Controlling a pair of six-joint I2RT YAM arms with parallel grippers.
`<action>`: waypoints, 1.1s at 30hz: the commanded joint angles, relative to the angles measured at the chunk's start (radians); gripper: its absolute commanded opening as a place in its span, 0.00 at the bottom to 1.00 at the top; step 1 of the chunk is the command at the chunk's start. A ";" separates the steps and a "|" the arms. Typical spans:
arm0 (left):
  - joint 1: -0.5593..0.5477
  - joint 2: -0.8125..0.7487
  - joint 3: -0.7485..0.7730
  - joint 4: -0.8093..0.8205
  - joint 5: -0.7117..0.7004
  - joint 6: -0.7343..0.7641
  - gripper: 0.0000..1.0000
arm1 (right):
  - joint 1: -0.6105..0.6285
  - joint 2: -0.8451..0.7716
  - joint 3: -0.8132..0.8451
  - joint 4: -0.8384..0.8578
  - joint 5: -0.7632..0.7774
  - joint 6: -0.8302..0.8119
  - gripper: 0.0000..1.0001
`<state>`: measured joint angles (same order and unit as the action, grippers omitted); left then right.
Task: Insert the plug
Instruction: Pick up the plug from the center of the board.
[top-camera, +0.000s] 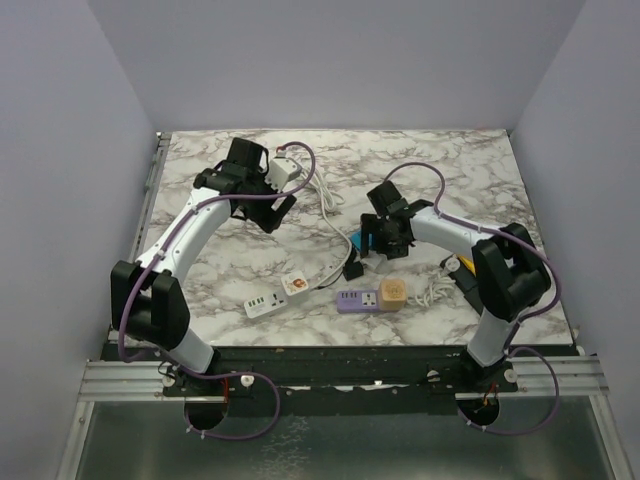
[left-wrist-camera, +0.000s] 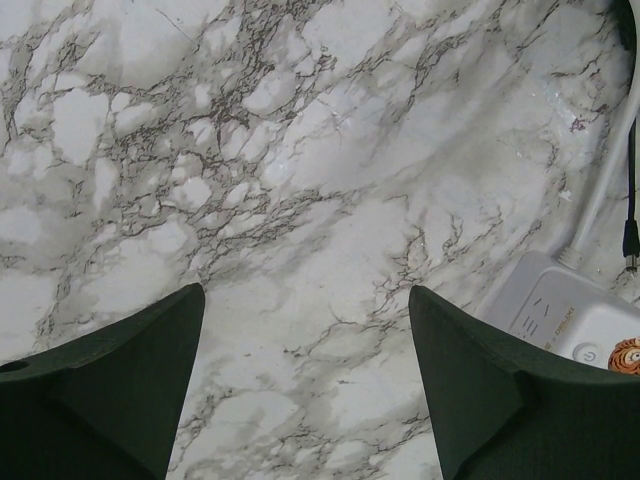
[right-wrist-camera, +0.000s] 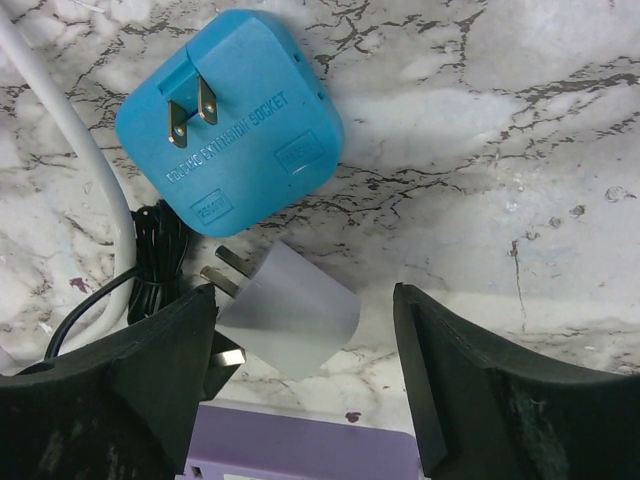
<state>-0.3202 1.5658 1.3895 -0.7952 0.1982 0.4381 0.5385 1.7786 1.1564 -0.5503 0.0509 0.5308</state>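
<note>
Overhead from behind, wrist views close, downward

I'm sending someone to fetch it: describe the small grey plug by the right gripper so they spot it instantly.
On the marble table, look between the open fingers of the right gripper, just past the purple power strip. The grey plug lies there beside the blue adapter; it is smaller, pale grey and unlettered, its prongs pointing sideways.

Marble-pattern tabletop (top-camera: 480, 180) carries all items. Near edge, my base side: white pwr strip (top-camera: 268, 300), with purple pwr strip (top-camera: 358, 300) near it on the R. Centre: blue adapter (right-wrist-camera: 228, 125) lying prongs-up. Grey-white plug (right-wrist-camera: 290, 325) lies on its side just beside it, black cord bundle (right-wrist-camera: 160, 250) adjacent. Far L: bare tabletop. White cable (top-camera: 325, 200) runs across the centre.
</note>
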 joint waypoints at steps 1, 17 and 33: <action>0.003 -0.056 -0.021 -0.011 0.036 -0.006 0.85 | 0.018 0.051 0.019 0.019 0.031 -0.017 0.76; 0.004 -0.109 -0.005 -0.024 0.043 -0.036 0.85 | 0.057 -0.001 -0.004 -0.027 0.222 -0.012 0.46; 0.004 -0.251 0.018 -0.095 0.112 0.019 0.96 | 0.060 -0.336 0.014 -0.080 0.028 -0.103 0.22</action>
<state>-0.3206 1.3743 1.3781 -0.8524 0.2420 0.4202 0.5919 1.5215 1.1599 -0.6010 0.2024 0.4675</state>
